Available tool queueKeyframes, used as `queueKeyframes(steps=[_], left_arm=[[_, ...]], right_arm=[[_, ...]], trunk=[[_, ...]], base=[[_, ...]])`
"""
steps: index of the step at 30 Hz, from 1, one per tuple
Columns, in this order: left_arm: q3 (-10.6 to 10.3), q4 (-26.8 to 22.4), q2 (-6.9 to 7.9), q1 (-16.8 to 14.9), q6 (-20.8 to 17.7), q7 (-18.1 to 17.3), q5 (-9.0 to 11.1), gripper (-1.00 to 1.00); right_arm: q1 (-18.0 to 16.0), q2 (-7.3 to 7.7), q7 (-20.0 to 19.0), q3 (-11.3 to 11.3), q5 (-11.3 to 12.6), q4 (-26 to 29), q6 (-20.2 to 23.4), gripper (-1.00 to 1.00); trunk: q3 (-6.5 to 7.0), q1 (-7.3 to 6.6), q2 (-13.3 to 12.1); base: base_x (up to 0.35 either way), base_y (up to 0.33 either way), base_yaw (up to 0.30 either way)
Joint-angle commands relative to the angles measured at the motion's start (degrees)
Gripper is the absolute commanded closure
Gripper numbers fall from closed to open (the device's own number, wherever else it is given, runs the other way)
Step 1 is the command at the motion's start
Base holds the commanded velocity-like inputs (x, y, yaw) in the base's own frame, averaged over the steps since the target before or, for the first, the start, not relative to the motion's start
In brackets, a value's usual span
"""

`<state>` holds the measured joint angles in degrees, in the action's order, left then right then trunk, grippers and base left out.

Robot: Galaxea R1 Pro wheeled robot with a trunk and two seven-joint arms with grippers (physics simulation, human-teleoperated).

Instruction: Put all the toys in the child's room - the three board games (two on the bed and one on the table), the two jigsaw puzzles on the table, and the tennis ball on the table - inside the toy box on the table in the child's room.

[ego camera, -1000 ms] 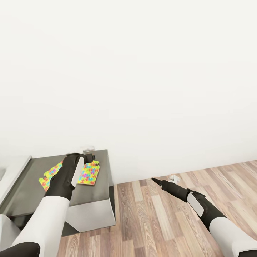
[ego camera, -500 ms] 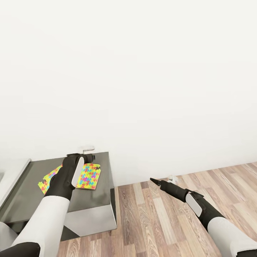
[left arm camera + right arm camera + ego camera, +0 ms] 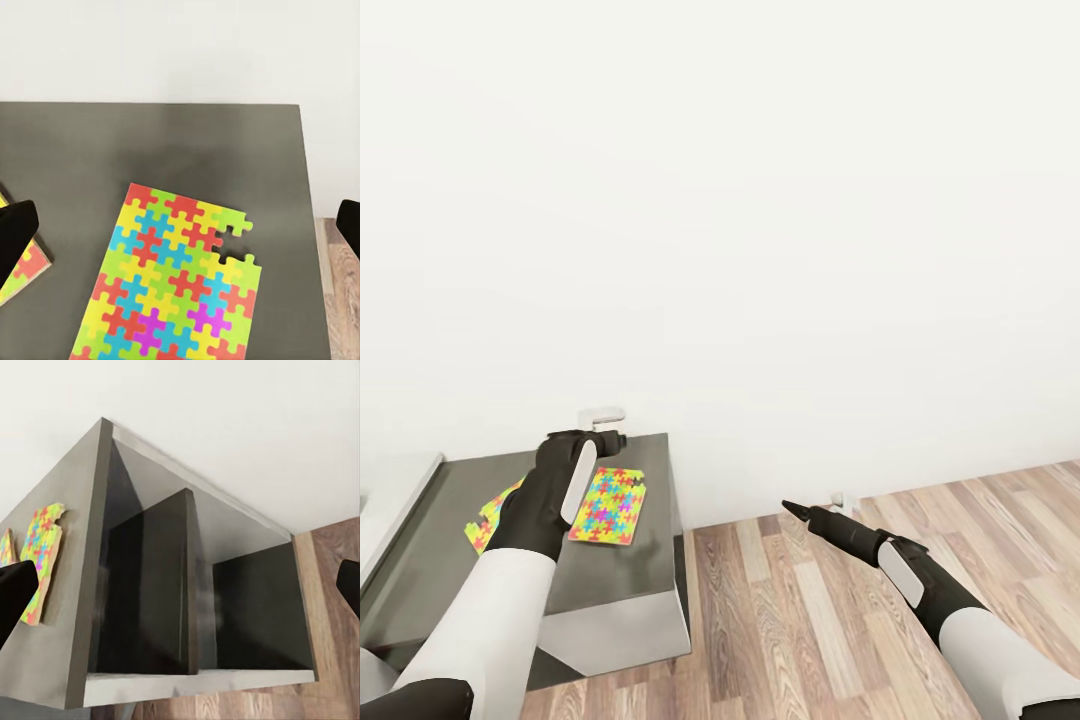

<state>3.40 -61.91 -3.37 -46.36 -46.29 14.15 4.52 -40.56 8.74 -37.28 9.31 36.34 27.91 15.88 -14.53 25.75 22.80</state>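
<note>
Left gripper (image 3: pixel 608 437) hangs over the far edge of the dark grey cabinet top (image 3: pixel 630 575), fingers spread wide, nothing between them. In the left wrist view both fingertips (image 3: pixel 16 232) sit at the frame edges with the near puzzle between them.

That jigsaw puzzle (image 3: pixel 175 279) lies flat on the cabinet, just on the near side of the gripper and below it. Long axis runs near-far, slightly skewed; a notch of missing pieces on its far right corner. The jaw line looks set across the short side, so by my read the pick needs a drop and a small pull-back toward the robot, then an edge grab, since the panel is thin and flush with the top.

Second jigsaw puzzle (image 3: pixel 488 508) is just left of the first, partly hidden by the left forearm (image 3: pixel 545 500); only a corner shows in the wrist view. The two appear apart, though I can't tell by how much.

Right gripper (image 3: pixel 792 509) is well off to the right, over the wood floor (image 3: pixel 810 620), pointing at the cabinet's open side. Fingers appear open and empty going by the right wrist view. Left arm is clearly nearer to both puzzles.

White wall (image 3: pixel 760 250) stands directly behind the cabinet, so little room on the far side. A small white fixture (image 3: pixel 603 415) sits at the wall just beyond the gripper. Pale table (image 3: pixel 390 495) edge shows at far left; toy box is out of frame.
</note>
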Motion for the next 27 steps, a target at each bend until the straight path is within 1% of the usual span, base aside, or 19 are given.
queueKeyframes(steps=[1,13,24,27], left_arm=[[0.1,-0.1,-0.05,0.0,-0.2,0.4,0.5,-1.0],[0.1,0.9,-0.22,0.0,-0.1,0.4,0.4,-1.0],[0.1,1.4,-0.4,0.0,-0.1,0.5,0.4,-1.0],[0.1,2.7,-0.45,-0.1,0.0,0.6,0.3,-1.0]], right_arm=[[0.0,0.06,0.1,0.3,0.6,0.0,0.4,-1.0],[0.0,0.03,0.3,0.4,0.6,0.0,0.5,-1.0],[0.0,0.02,0.4,0.4,0.6,0.0,0.8,-1.0],[0.0,0.04,0.5,0.4,0.7,0.0,1.0,-1.0]], trunk=[[-0.11,0.03,0.1],[-0.11,0.03,0.1],[-0.13,0.03,0.1],[-0.26,0.03,0.1]], base=[[0.012,0.004,0.0],[0.115,0.072,0.0],[0.014,0.008,0.0],[0.001,0.0,0.0]])
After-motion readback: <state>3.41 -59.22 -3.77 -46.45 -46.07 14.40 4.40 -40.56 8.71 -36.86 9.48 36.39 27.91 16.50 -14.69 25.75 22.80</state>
